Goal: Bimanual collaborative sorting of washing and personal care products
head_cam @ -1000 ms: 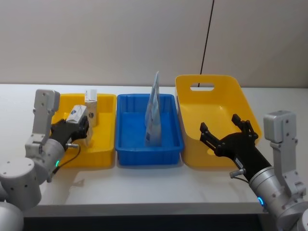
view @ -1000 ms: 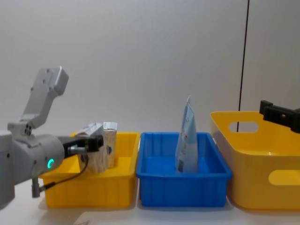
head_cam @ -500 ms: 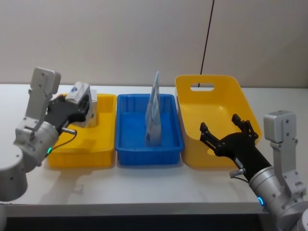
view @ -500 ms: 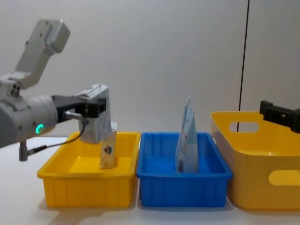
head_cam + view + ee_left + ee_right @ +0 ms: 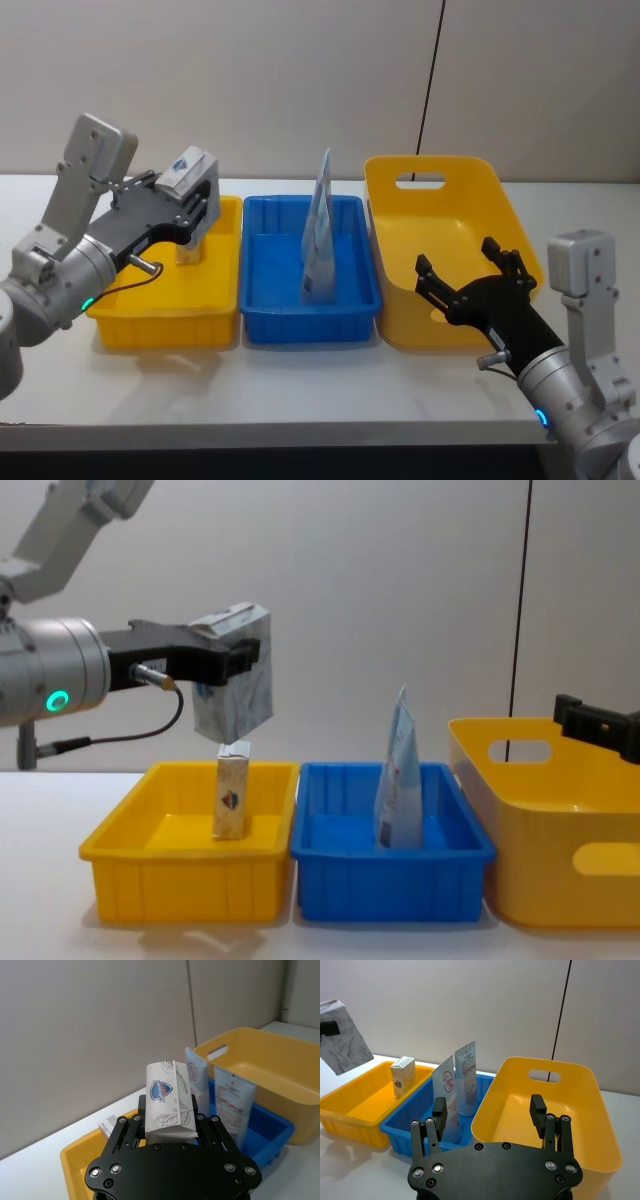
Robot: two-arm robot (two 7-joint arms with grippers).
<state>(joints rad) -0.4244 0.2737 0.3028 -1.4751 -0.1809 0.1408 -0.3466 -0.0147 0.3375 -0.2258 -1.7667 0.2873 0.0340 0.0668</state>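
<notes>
Marbled pack (image 5: pixel 188 165), carton (image 5: pixel 231 802) and pouch (image 5: pixel 320 232) all sat beyond the right gripper (image 5: pixel 462 265), which hovered splayed over the basket's (image 5: pixel 470 170) near wall. Farther off, the left gripper (image 5: pixel 197 200) clenched the pack above the yellow tray (image 5: pixel 160 330). The carton stood at that tray's far end, and the pouch stood upright in the blue tray (image 5: pixel 310 330).
</notes>
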